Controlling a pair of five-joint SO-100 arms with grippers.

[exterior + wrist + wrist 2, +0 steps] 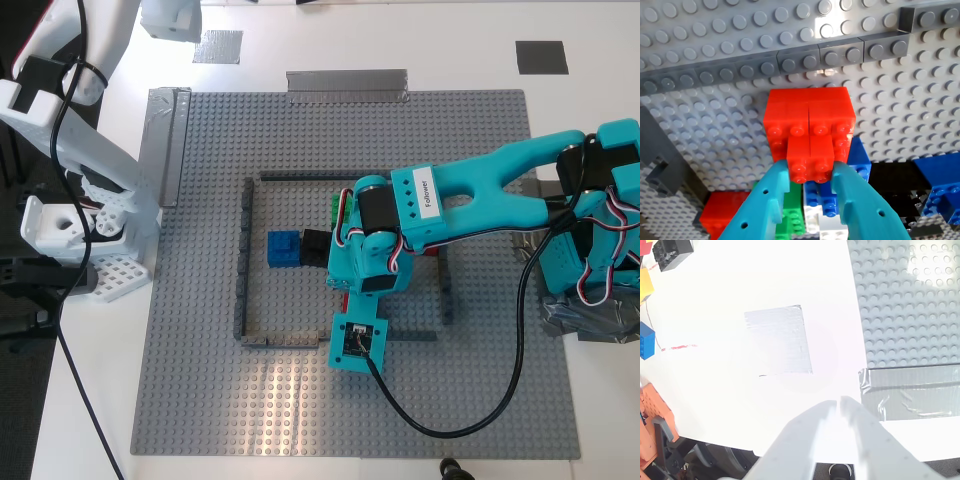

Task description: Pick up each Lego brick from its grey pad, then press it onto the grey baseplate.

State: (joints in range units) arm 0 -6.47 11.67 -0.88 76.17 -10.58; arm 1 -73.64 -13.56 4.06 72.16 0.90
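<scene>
My first gripper (pixel 812 175) is clamped on a small red brick (pixel 810 159), studs facing the camera; it's square, no clear long axis. It touches a bigger red block (pixel 807 112) on the grey baseplate (pixel 715 30), inside the dark outline wall (pixel 790 60). In the exterior view the teal arm (pixel 470 195) hides that brick. Green brick (pixel 790 217) is mostly hidden behind the fingers, beside blue bricks (pixel 855 160). My second gripper (pixel 840 407) is closed on nothing, tips touching, above white table near one grey pad (pixel 777 340), overexposed. Other pad (pixel 541 57) sits at the exterior view's upper right.
</scene>
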